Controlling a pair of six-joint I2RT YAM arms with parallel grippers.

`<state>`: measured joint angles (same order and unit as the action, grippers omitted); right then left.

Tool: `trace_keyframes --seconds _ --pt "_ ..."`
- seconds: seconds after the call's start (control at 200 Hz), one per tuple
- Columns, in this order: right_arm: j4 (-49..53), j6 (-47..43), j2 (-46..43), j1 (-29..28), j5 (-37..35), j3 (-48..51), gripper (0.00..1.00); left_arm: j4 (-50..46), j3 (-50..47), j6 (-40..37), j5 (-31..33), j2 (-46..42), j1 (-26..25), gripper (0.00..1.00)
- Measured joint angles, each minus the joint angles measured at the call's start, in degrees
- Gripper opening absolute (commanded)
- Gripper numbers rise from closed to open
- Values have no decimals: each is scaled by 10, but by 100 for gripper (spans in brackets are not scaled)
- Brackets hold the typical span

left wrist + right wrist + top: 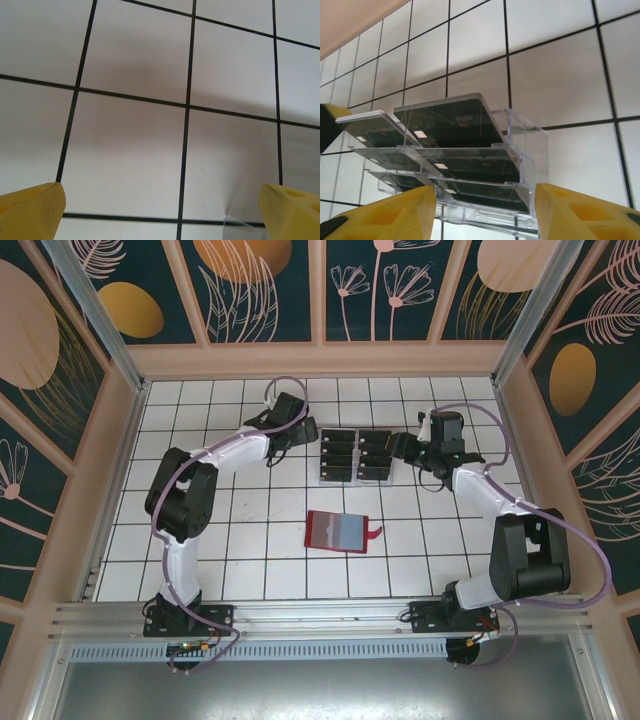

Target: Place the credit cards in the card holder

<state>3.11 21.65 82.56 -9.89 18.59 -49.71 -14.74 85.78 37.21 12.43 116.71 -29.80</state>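
Left jaws wide apart over tiled surface point(135, 145), empty. Right jaws part open, gripping nothing, at end of clear tray point(527, 150) holding black cards point(455, 120). Red wallet point(338, 531) lies open, apart.

My left arm point(178, 560) and right arm point(480, 490) showed white shells between bulky black joints, each trailed by a looping lilac cable point(595, 580) down to a black base plate point(190, 620). My left gripper point(161, 200) and right gripper point(485, 200) ended in blunt, bright yellow fingers point(395, 215) with moulded hollows.
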Motion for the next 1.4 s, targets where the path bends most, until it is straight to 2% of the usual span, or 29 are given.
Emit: trace_keyframes --seconds 0.265,0.811,1.221,1.401 --pt "-56 35 2 1 36 29 55 -24 40 -6 0 40 0 99" --pt "-133 74 19 -4 62 93 55 -23 44 -6 -28 70 0 99" --pt "-145 103 -47 -57 54 166 54 -22 84 -10 -52 118 -32 99" --pt "-127 99 -69 -82 41 165 54 -23 103 -14 -53 122 -35 99"
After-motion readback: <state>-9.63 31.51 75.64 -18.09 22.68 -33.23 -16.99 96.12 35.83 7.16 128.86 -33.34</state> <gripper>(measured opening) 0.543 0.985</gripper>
